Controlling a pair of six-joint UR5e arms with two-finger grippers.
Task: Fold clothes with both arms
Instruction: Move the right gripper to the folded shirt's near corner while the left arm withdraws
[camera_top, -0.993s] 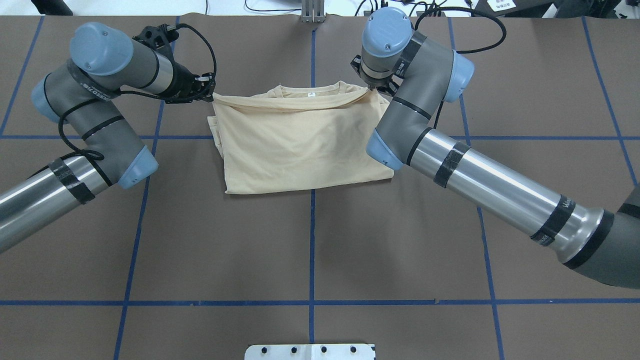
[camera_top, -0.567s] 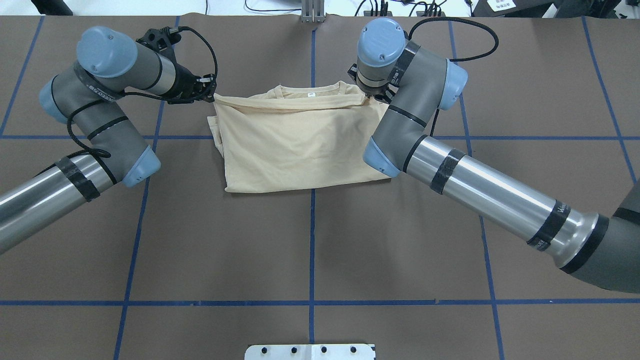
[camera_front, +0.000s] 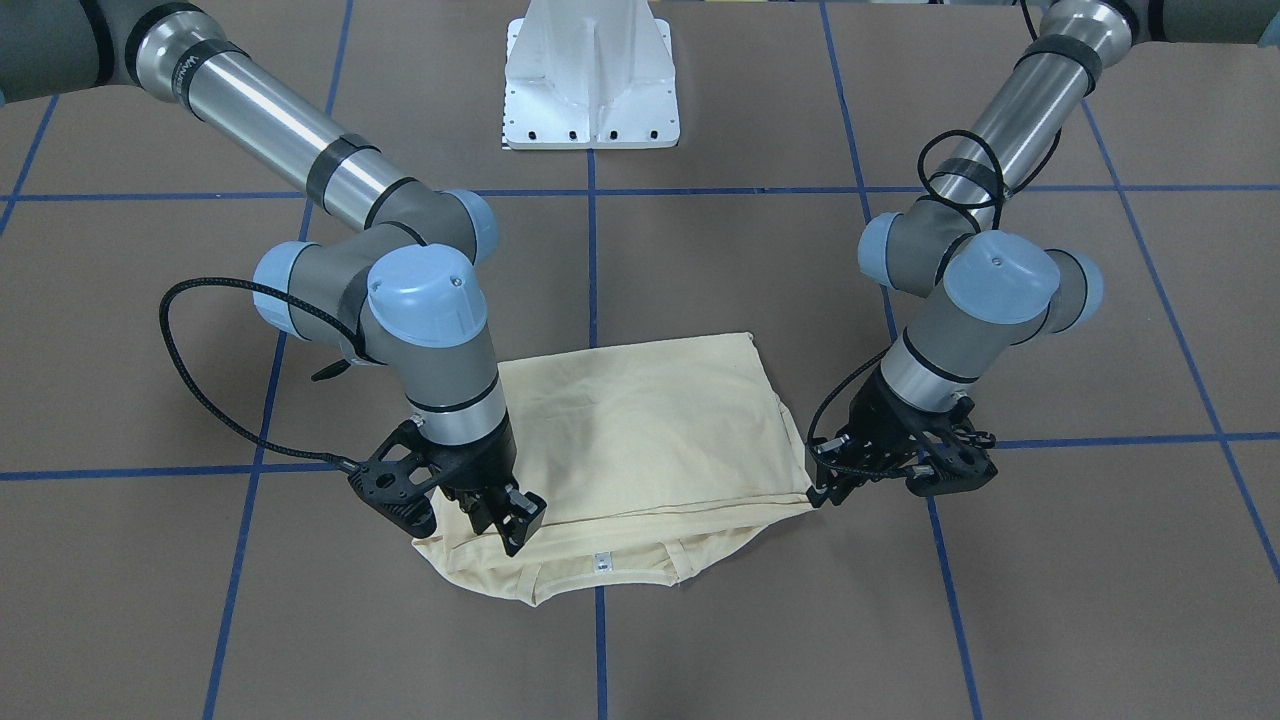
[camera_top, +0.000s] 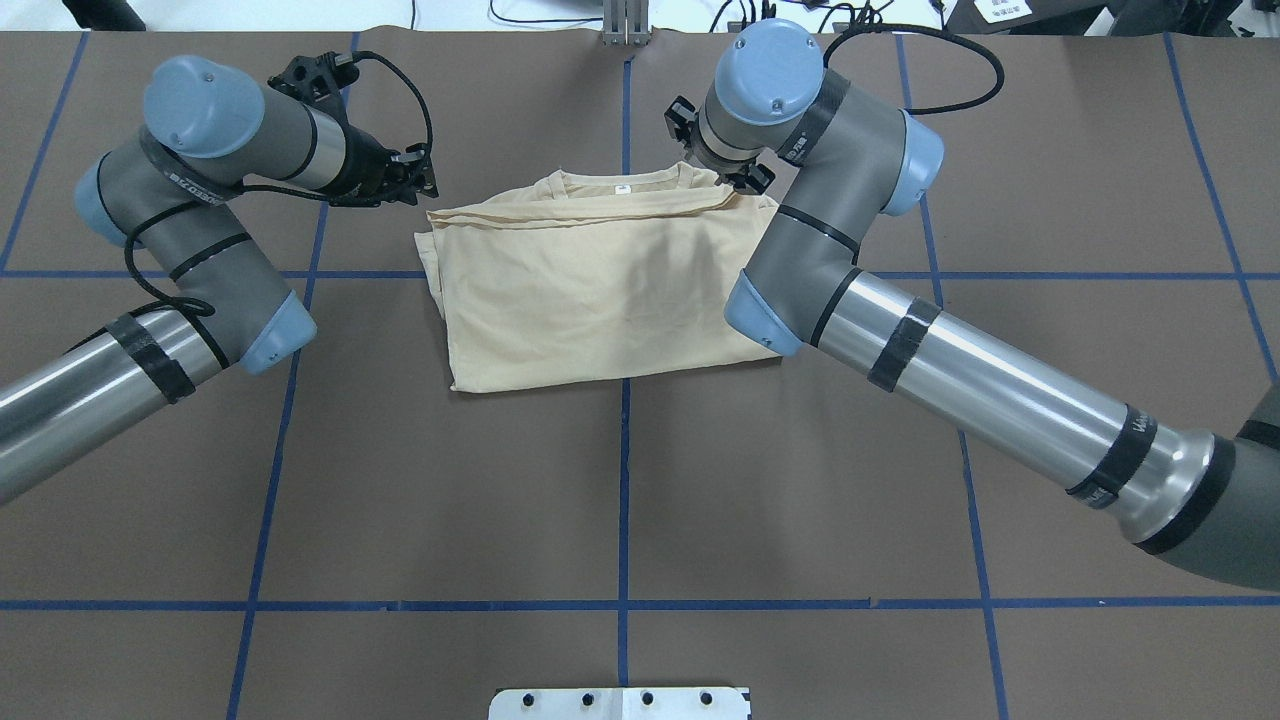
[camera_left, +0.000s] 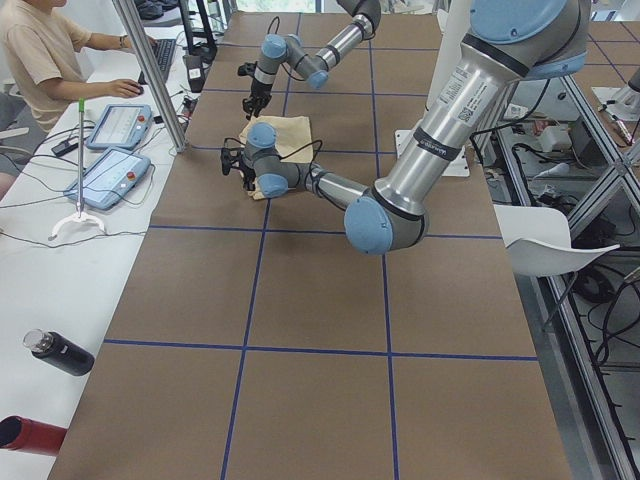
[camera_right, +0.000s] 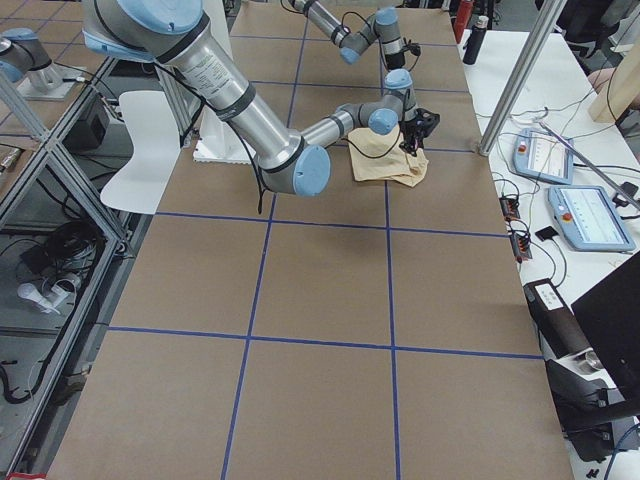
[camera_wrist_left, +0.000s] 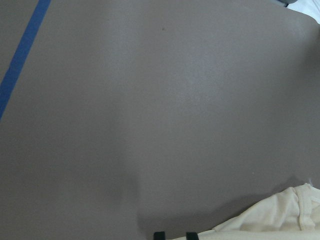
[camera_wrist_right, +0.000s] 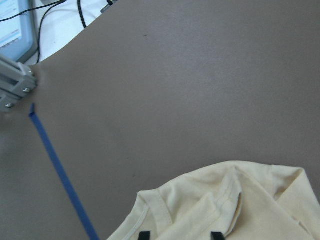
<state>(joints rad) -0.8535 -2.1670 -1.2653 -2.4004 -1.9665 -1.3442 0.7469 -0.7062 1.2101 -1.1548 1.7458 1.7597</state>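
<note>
The cream-yellow shirt (camera_top: 600, 290) lies folded into a rough rectangle at the far middle of the table. Its collar and small white neck label (camera_top: 621, 188) point away from the robot. My left gripper (camera_top: 428, 186) hovers just off the shirt's far left corner and holds nothing. In the left wrist view its fingertips (camera_wrist_left: 159, 234) stand slightly apart over bare table. My right gripper (camera_front: 515, 525) stands open over the collar's right side. In the right wrist view its fingertips (camera_wrist_right: 144, 235) are wide apart above loose cloth. The print is hidden.
Blue tape lines (camera_top: 624, 480) divide the brown table cover into squares. The white pedestal base (camera_front: 592, 75) stands at the robot's side. In the exterior left view a person (camera_left: 40, 50) sits at a side desk with tablets, and bottles (camera_left: 60, 352) lie near the front.
Both grippers have let go of the shirt's lifted far edge, which has dropped flat. The left gripper has stayed near the corner, and the right wrist has turned and risen.
</note>
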